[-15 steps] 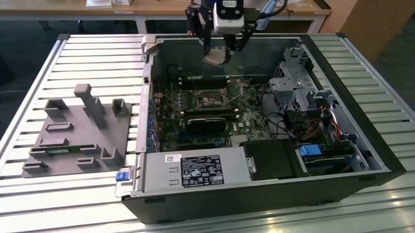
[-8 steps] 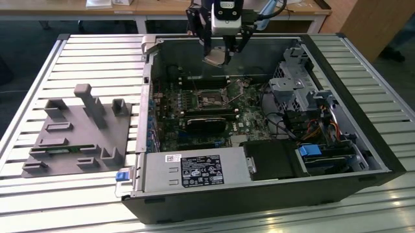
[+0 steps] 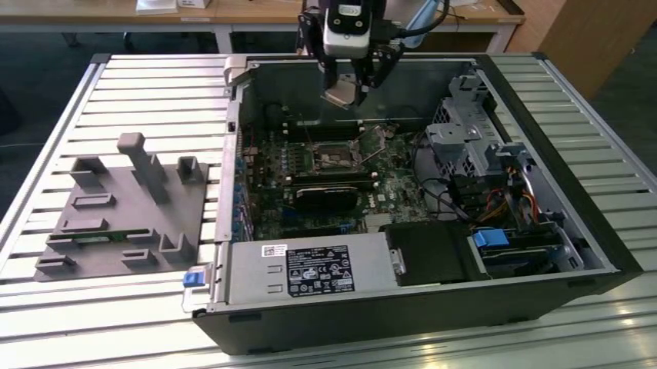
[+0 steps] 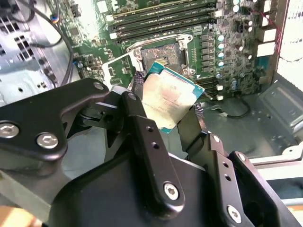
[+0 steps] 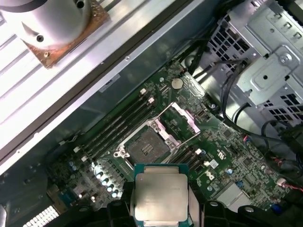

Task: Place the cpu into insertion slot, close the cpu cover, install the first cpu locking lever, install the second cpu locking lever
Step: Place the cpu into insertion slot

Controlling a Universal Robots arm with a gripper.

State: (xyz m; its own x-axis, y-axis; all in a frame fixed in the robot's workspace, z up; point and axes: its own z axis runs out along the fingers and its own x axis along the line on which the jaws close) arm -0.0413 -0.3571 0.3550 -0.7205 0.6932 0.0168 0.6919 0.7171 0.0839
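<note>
The jaws pinch the cpu (image 4: 168,101) by two opposite edges, holding it in the air above the open computer case (image 3: 411,323), apart from the insertion slot (image 5: 146,147). The slot lies bare and the cpu cover (image 5: 187,118) stands tilted up beside it, so the first step is in hand. Seating likely calls for squaring the chip level over the socket. One cpu, one slot, one cover; the levers I cannot count.
</note>
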